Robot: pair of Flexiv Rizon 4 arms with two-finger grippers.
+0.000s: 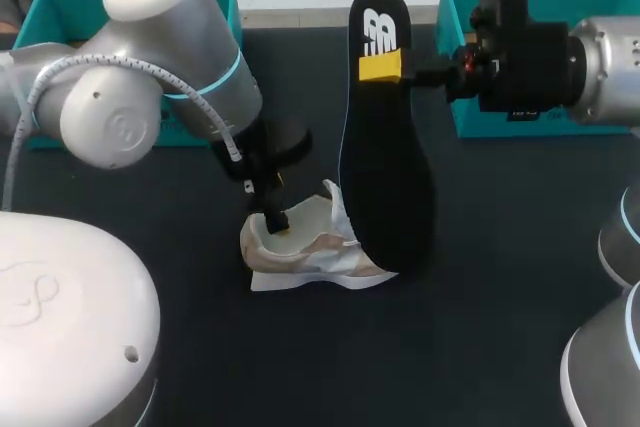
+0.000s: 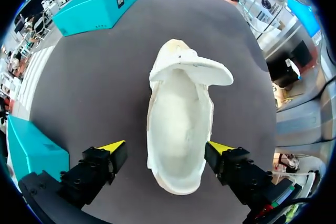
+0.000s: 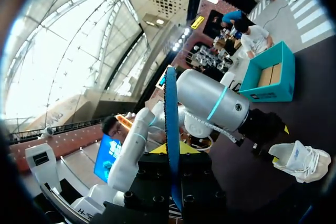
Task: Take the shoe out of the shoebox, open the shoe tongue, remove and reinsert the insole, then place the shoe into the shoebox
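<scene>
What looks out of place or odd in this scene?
Only the insole stands out: it is outside the shoe, held upright beside it by the right gripper. The shoe rests on the table, its tongue folded forward and its inside bare. Nothing looks spilled or damaged.

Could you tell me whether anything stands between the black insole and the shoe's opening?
Possibly: the left gripper straddles the heel of the white-and-beige sneaker, over its opening. The right gripper holds the black insole beside it.

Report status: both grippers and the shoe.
Left gripper open astride shoe heel. Right gripper shut on insole, out of shoe, held upright. Shoe on table, tongue back.
</scene>
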